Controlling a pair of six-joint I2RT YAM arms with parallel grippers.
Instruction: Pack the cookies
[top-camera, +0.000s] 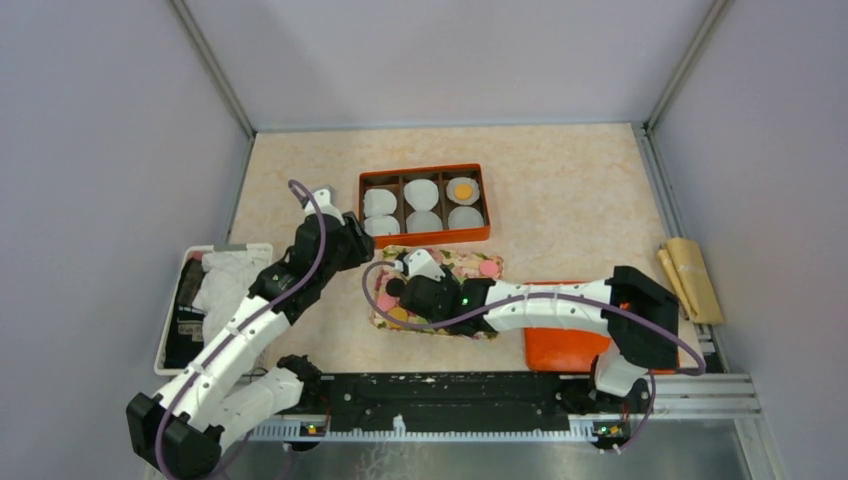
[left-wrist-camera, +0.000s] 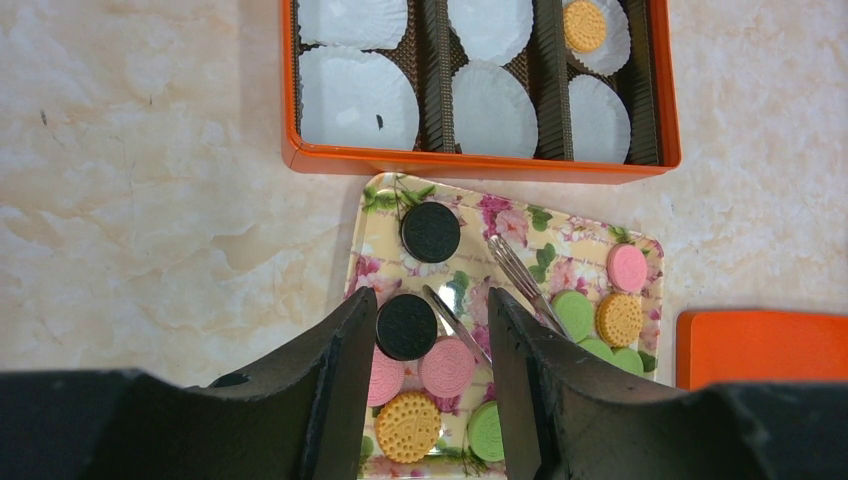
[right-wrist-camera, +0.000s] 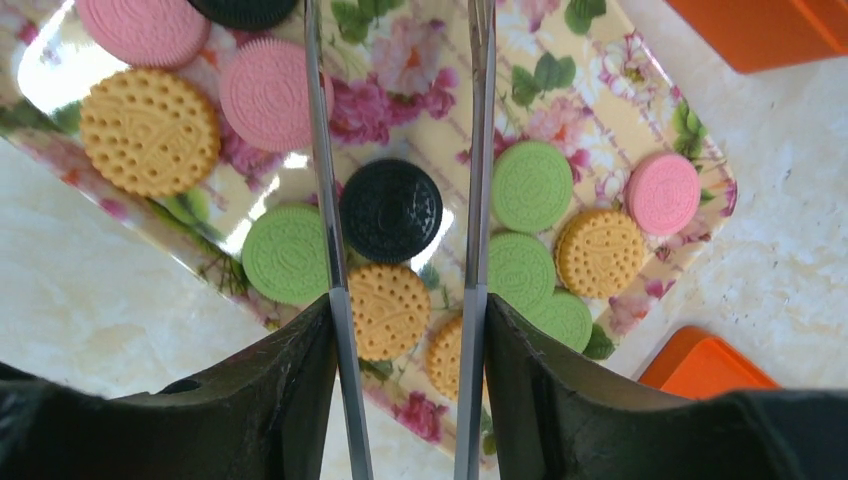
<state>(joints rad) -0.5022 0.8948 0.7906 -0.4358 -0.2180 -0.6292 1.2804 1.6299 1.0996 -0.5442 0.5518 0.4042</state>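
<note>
Several cookies in black, orange, pink and green lie on the floral tray (top-camera: 488, 257). One orange cookie (left-wrist-camera: 585, 25) sits in a paper cup in the back right cell of the orange box (left-wrist-camera: 480, 162). My right gripper (right-wrist-camera: 405, 305) is shut on metal tongs (right-wrist-camera: 321, 150), whose two arms stand apart on either side of a black cookie (right-wrist-camera: 391, 210). My left gripper (left-wrist-camera: 432, 300) hangs open over the tray's left end with nothing between its fingers; another black cookie (left-wrist-camera: 406, 326) lies just beneath it.
The box's other five cells hold empty white paper cups (left-wrist-camera: 358, 98). An orange lid (top-camera: 565, 347) lies to the right of the tray. A white basket (top-camera: 172, 322) stands at the left, and a tan bundle (top-camera: 692, 276) at the right edge.
</note>
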